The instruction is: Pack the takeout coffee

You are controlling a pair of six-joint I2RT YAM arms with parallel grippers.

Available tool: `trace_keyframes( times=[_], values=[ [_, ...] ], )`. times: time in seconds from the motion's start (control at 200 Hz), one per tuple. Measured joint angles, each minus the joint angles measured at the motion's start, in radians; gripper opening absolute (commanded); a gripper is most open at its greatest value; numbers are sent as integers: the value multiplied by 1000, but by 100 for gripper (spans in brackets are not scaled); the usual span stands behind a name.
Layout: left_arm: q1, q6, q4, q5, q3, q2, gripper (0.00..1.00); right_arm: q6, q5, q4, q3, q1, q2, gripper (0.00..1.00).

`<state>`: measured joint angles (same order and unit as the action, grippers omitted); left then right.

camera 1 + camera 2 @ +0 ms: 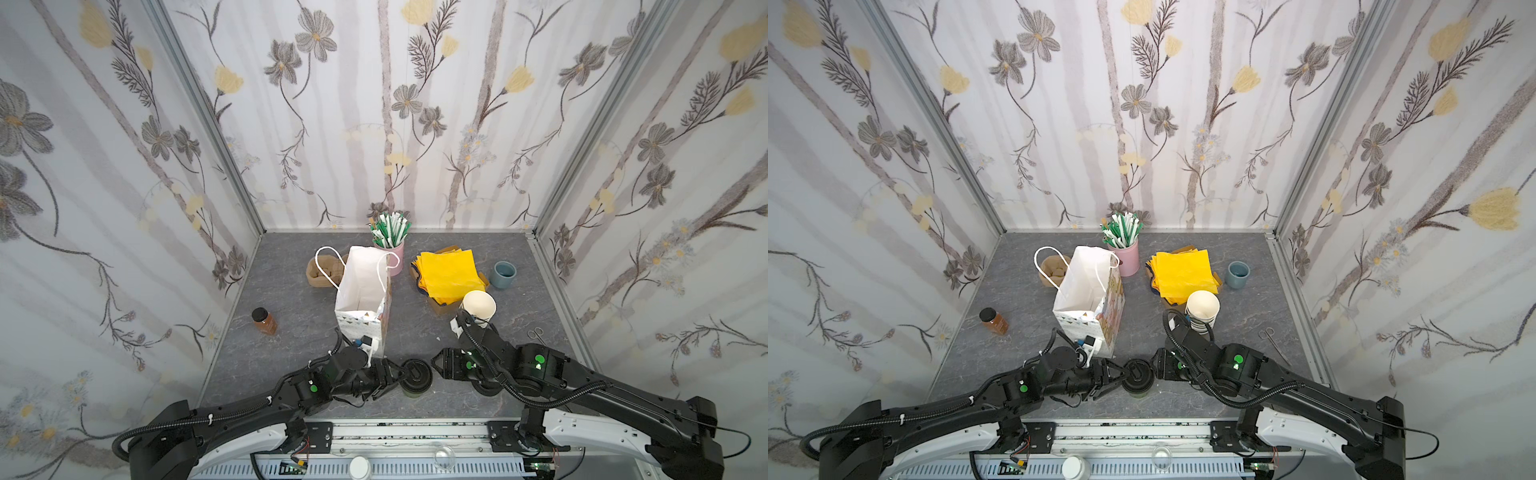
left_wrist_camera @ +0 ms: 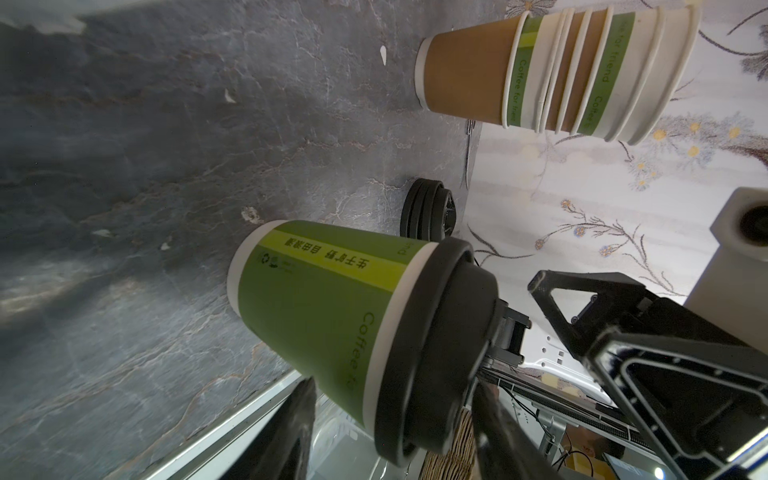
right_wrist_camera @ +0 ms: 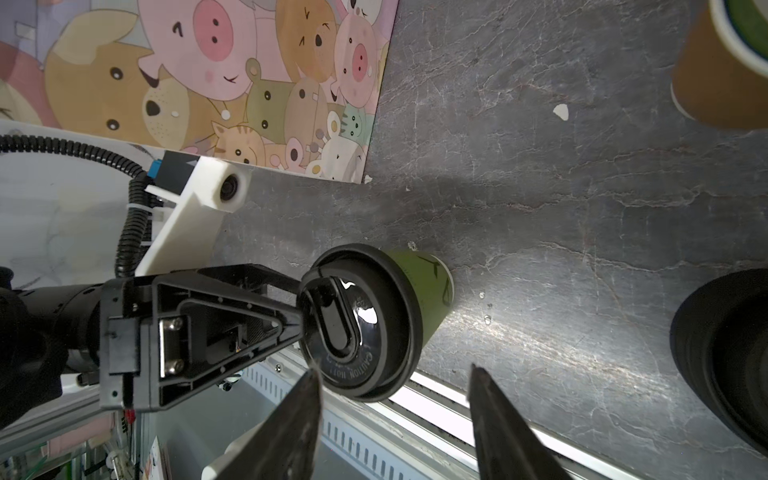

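Near front edge of table (image 1: pixel 257 382), lidded coffee cup (image 1: pixel 415 376) stands upright. Left gripper (image 2: pixel 392 382) jaws flank its lid (image 3: pixel 353 316); we cannot tell if clamped. Right gripper (image 3: pixel 392 369) jaws spread, empty. We judge cup light, crushable: hold wall below lid, gently.

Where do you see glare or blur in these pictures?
Right wrist view: white glare spots on the round black plastic sip lid, bright sheen across the grey stone-patterned tabletop. Left wrist view: print on the green paper cup is sharp.

Matt paper takeout coffee (image 2: pixel 316 316), glossy plastic lid (image 3: pixel 365 332) (tabletop (image 3: pixel 540 208) smooth, stone-like).
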<state>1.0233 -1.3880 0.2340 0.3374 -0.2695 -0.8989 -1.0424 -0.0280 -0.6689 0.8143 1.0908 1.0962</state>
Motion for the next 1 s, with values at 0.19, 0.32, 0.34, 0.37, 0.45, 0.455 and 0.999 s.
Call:
trace_keyframes(
  times=[0.19,0.32,0.34,0.37,0.45,0.455,0.999],
  values=[
    [0,0,0,0,2,8,52,1,51,40,-31,-17,55,51],
    [0,0,-4,0,8,17,50,4,79,87,-58,-23,70,48],
    [0,0,-5,0,8,18,50,5,84,101,-67,-24,70,47],
    [0,0,-5,-1,9,19,50,5,85,109,-79,-24,70,46],
    [0,0,-6,0,12,19,49,4,107,119,-103,-28,73,43],
    [0,0,-6,0,12,19,49,4,108,121,-103,-28,73,43],
    [0,0,4,0,14,14,49,5,133,161,-114,-37,32,46]
  ],
)
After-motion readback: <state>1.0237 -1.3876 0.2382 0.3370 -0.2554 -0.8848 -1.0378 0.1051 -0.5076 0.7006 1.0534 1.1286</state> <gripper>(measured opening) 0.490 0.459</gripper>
